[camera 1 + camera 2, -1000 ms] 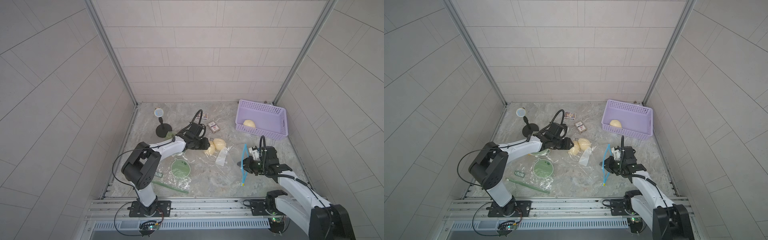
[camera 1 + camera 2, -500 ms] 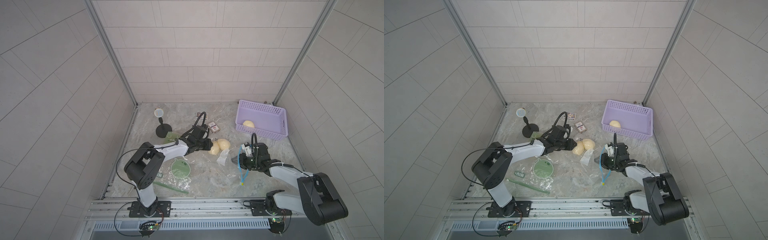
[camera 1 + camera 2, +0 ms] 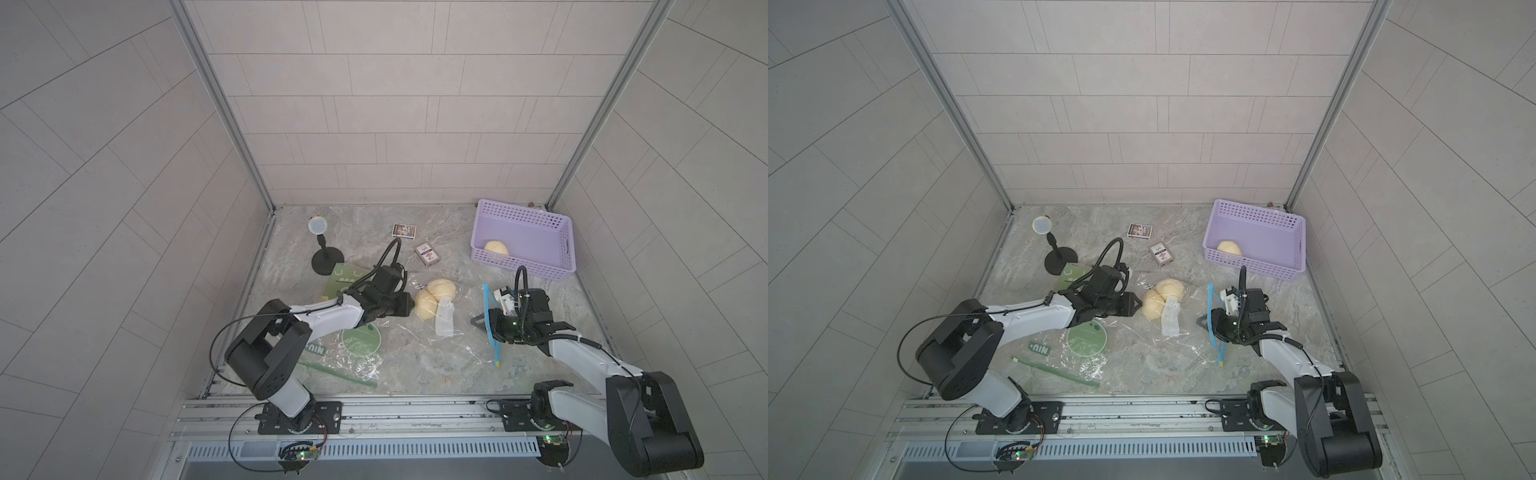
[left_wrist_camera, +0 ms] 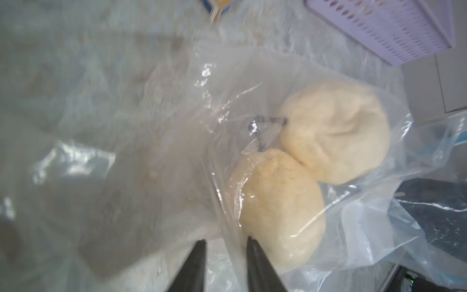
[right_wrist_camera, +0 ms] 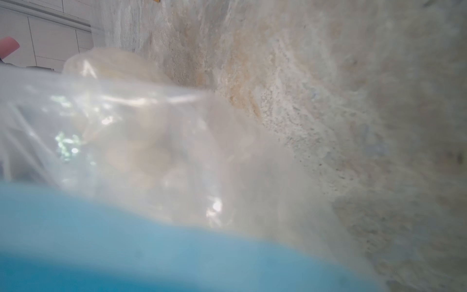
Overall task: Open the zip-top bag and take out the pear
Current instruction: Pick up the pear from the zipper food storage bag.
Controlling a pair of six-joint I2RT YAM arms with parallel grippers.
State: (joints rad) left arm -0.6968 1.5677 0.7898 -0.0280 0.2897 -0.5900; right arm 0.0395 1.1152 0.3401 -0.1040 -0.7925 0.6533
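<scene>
L claw by crinkly clear bag, pale rounded pear

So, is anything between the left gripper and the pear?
Yes: the clear film of the bag. The left gripper sits outside it, at the end away from the blue zip, and plastic covers the pear.

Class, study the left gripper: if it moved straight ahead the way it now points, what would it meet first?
Most likely the clear film of the zip-top bag, right ahead of the left gripper. The nearer pear inside sits just behind the film, slightly off line. Depth is unclear.
</scene>
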